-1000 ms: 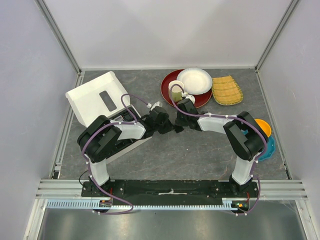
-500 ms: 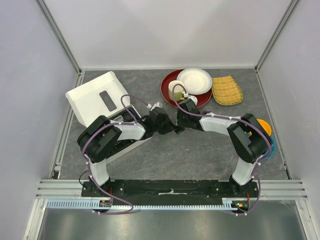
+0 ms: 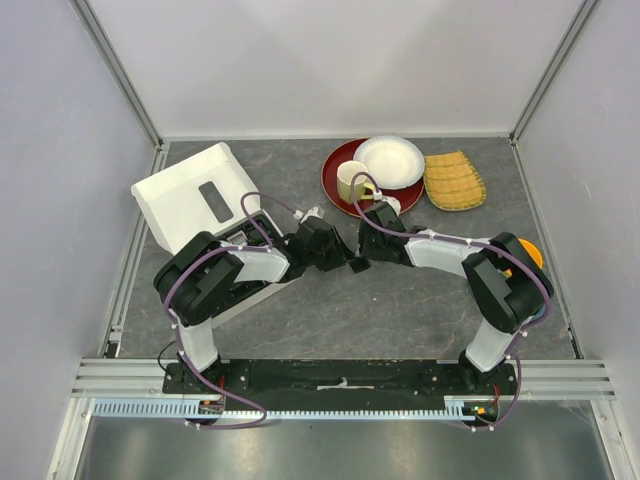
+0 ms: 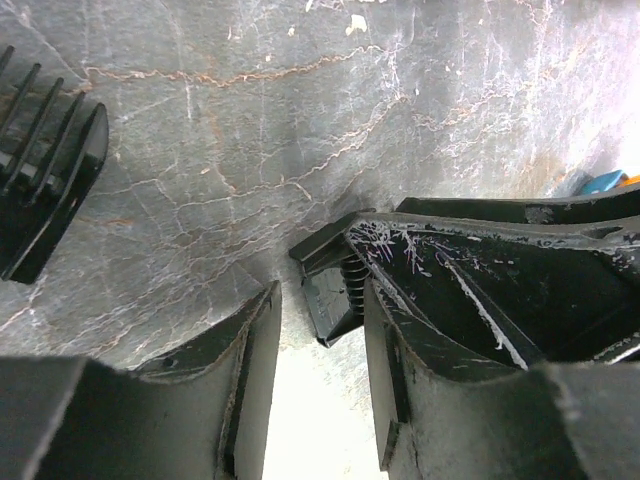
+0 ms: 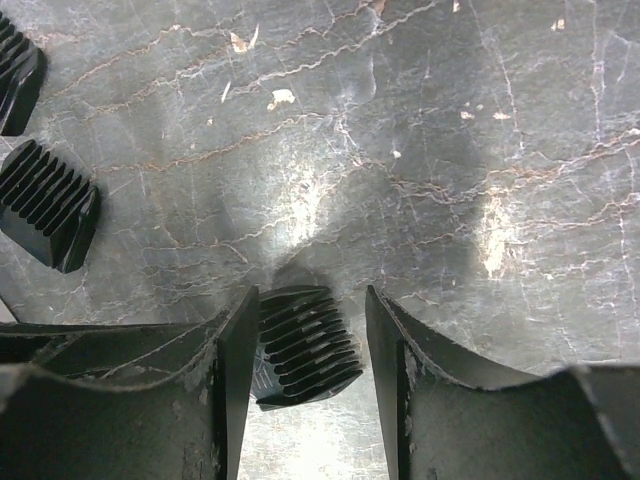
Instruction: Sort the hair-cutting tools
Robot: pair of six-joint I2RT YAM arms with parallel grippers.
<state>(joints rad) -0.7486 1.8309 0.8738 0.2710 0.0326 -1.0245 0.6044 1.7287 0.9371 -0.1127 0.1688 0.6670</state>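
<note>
Comb guard (image 5: 305, 345) sits between my right gripper's (image 5: 308, 305) parted jaws, unclamped, ribs running finger to finger. Left gripper (image 4: 320, 300), jaws also parted, faces it from the left.

Both arms: black joints under white link shells (image 3: 262, 262), purple cable (image 3: 265, 193) looped alongside, long black base plate (image 3: 300, 375); matte black fingers (image 4: 480, 300), white scratches on the jaw-side faces.

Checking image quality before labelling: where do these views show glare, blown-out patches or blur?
Left wrist: a blown-out white patch between the fingers, which look soft near the lens; the table beyond is sharp. Right wrist: pale glare blotches on the table, comb guard sharp. Top external: even, diffuse light.
</note>
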